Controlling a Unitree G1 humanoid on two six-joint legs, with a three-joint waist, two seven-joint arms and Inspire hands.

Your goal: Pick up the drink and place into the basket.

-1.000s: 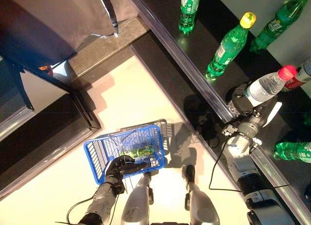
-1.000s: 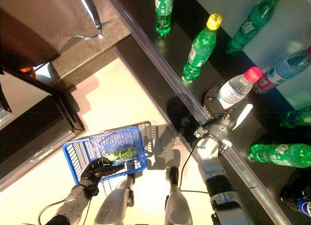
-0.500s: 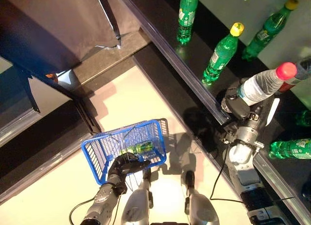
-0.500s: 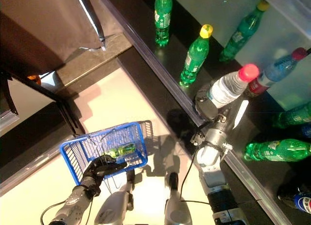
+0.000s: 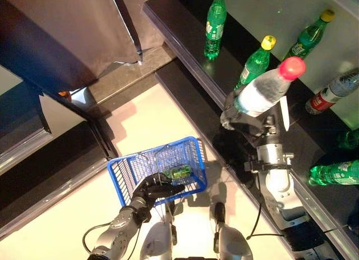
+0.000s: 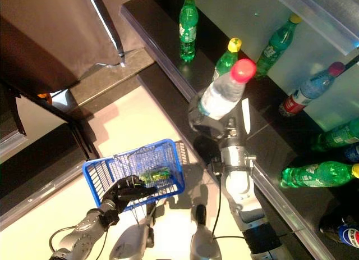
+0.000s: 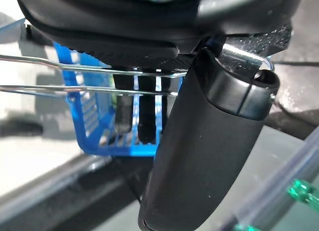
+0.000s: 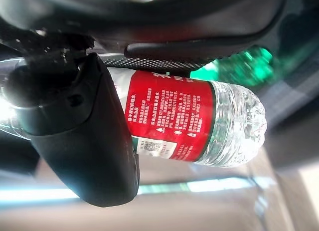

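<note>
My right hand (image 5: 247,121) is shut on a clear water bottle (image 5: 262,91) with a red cap and red label. It holds the bottle lifted off the dark shelf, above the shelf's front edge. The right wrist view shows my thumb (image 8: 79,136) curled across the bottle (image 8: 199,121). My left hand (image 5: 154,188) is shut on the thin wire handles (image 7: 75,76) of the blue basket (image 5: 134,170), which hangs at the lower left above the pale floor. A small green bottle (image 5: 178,170) lies inside the basket.
Green bottles (image 5: 215,24) stand on the dark shelf (image 5: 185,30) at the right, with a yellow-capped one (image 5: 255,60) just behind my right hand. Another clear bottle with a red label (image 5: 331,94) leans further right and a green bottle (image 5: 336,173) stands upright. A dark cabinet (image 5: 61,35) stands at the upper left.
My right hand has lifted the water bottle off the shelf and carried it left toward the shelf's edge. The blue basket has come up a little toward the right. The camera has shifted.
</note>
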